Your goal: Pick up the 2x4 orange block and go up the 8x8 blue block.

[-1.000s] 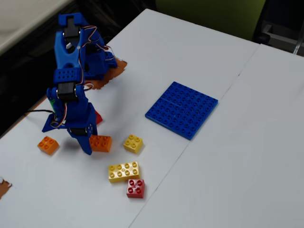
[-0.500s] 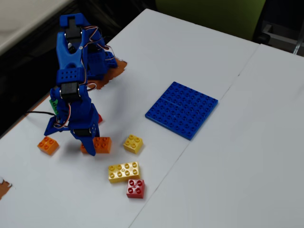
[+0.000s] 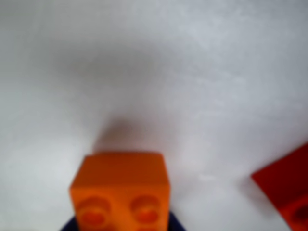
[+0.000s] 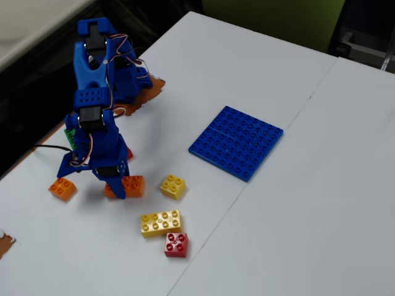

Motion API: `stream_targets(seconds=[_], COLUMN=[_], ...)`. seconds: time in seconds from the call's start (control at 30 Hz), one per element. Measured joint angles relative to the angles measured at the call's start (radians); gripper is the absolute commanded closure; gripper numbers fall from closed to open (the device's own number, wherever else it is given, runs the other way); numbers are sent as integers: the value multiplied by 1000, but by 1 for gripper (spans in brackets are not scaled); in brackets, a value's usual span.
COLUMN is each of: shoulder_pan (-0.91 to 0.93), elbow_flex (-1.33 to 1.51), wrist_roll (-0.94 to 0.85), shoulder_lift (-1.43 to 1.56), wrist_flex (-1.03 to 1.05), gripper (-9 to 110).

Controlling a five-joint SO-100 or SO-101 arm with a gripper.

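1. Arm: one blue arm stands at the left of the desk in the fixed view, folded downward over the bricks.
2. End effector: lowered to the desk surface with its fingers straddling the 2x4 orange block. The fixed view shows one blue finger across the block's middle. How wide the jaws stand, and whether they grip the block, cannot be told from either view.
3. 2x4 orange block, count one: it lies on the desk, just left of the small yellow brick. In the wrist view its end face and two studs fill the lower centre, blurred, with blue end effector parts visible at its lower corners.
4. 8x8 blue block, count one: flat on the desk, well apart from the orange block, toward the upper right in the fixed view. No brick rests on it.
5. Other orange bricks, count one: a small orange brick to the left of the end effector.
6. Yellow bricks, count two: the small one noted above and a long yellow brick below it.
7. Red bricks: one small red brick touching the long yellow brick's lower right corner. A second red piece appears at the right edge of the wrist view; its shape is cut off.
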Motion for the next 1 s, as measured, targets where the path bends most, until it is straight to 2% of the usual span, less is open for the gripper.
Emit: stream_targets(seconds=[0.23,0.5,1.0], shoulder_pan=[-3,-60,-391], elbow_flex=[-46,-48,-46], wrist_roll=[-98,-296,-391], shoulder_lift=[9,202,468], wrist_flex=[66,183,308], gripper=[101,101,101])
